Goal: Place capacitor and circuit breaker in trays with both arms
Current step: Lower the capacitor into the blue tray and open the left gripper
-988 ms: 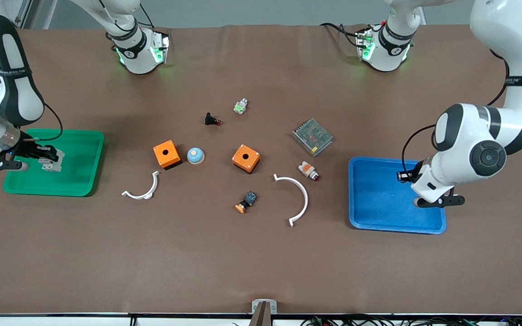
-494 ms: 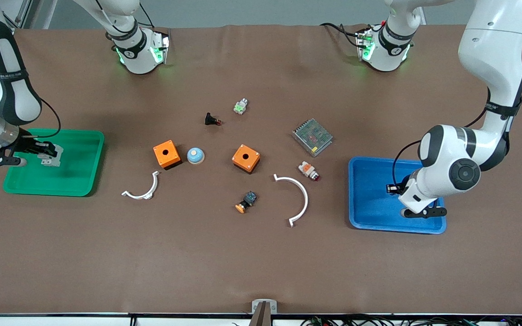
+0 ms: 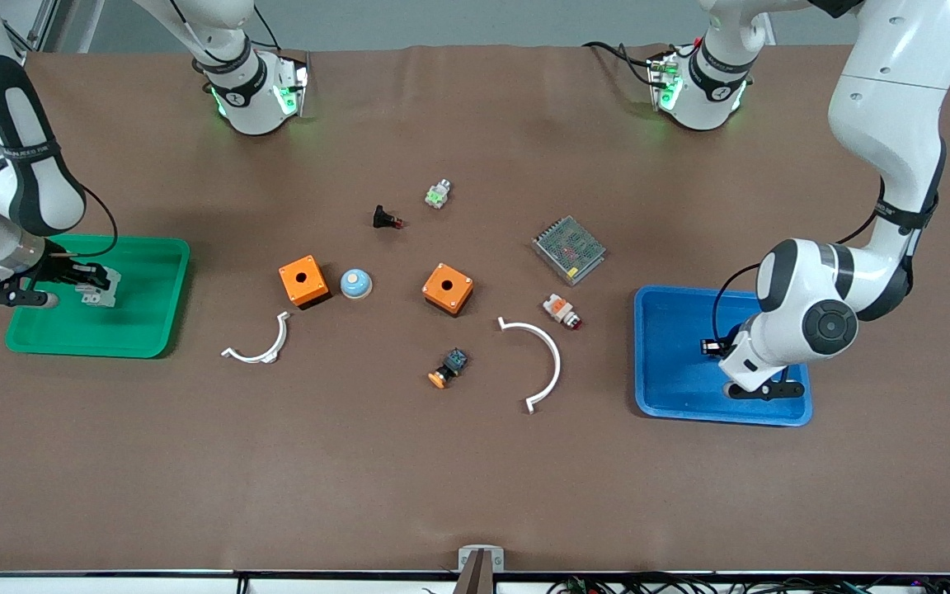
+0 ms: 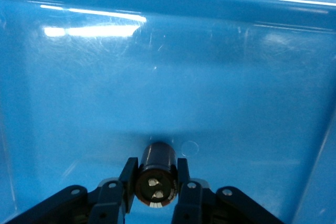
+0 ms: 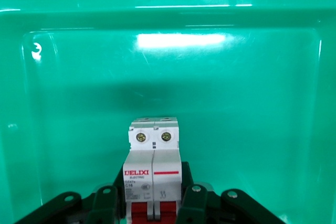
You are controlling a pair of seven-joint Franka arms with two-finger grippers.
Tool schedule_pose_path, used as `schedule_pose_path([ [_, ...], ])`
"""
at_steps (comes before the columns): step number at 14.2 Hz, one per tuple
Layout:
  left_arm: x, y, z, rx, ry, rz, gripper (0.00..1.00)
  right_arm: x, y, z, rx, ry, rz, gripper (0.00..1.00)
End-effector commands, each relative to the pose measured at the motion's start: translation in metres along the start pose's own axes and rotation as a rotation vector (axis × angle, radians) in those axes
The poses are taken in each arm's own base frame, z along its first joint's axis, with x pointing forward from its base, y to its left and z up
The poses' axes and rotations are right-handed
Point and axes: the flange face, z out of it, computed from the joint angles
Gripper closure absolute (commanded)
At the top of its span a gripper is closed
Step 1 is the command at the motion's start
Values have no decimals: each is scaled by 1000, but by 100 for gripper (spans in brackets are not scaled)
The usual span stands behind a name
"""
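Observation:
My left gripper (image 4: 155, 178) is shut on the capacitor (image 4: 157, 174), a small black cylinder, low over the floor of the blue tray (image 4: 79, 93). In the front view the left gripper (image 3: 716, 347) is in the blue tray (image 3: 673, 313), and the capacitor is too small to make out there. My right gripper (image 5: 153, 198) is shut on the circuit breaker (image 5: 154, 171), a light-grey block with red levers, low in the green tray (image 5: 236, 87). In the front view the right gripper (image 3: 91, 280) holds the breaker (image 3: 102, 289) in the green tray (image 3: 145, 330).
Between the trays lie two orange boxes (image 3: 303, 280) (image 3: 448, 288), a blue dome (image 3: 355, 283), two white curved clips (image 3: 259, 350) (image 3: 543, 356), a silver mesh box (image 3: 569, 248), a white-and-orange part (image 3: 562, 310), a black-and-blue part (image 3: 449, 366), a black push-button (image 3: 386, 219) and a small green-lit part (image 3: 437, 195).
My left gripper has moved with the capacitor toward the front camera's side of the blue tray and lower. My right gripper has shifted slightly with the breaker in the green tray.

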Motion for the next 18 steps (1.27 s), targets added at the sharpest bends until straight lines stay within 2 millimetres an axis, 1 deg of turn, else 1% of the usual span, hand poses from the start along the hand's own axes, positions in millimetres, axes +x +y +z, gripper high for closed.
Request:
schedule_pose_path([
  [1,-3,0,9,4,18,25,73,-3,2,4,-6,3,-7,98],
  [2,-5,0,12,5,15,27,72,-4,3,5,-6,1,-3,94],
  [3,-5,0,11,4,17,26,66,-4,3,4,-5,1,-3,75],
  [4,-5,0,10,5,18,27,46,-4,2,5,-5,0,-4,39],
  [5,-5,0,7,4,23,26,12,-4,3,4,-5,1,-3,15],
  [6,-5,0,3,7,23,27,0,-3,3,3,-6,3,-3,0],
  [7,-5,1,-5,8,32,26,0,-3,2,3,-4,-1,-4,0],
  [9,-7,0,-27,15,50,28,0,1,-1,-5,-7,8,-11,0],
  [10,-12,-1,-46,27,42,27,0,2,-3,-11,-2,-1,-13,0],
  [12,-23,-5,-90,41,44,14,0,15,-12,-32,6,-17,-20,0],
  [13,-30,-6,-113,50,46,11,0,25,-25,-48,10,-25,-7,0],
  [15,-46,-7,-156,44,50,-10,0,43,-63,-82,12,-44,11,0],
  [17,-62,-6,-193,14,60,-32,0,56,-108,-121,-2,-70,23,0],
  [18,-71,-6,-212,3,66,-35,0,62,-129,-147,-7,-91,16,0],
])
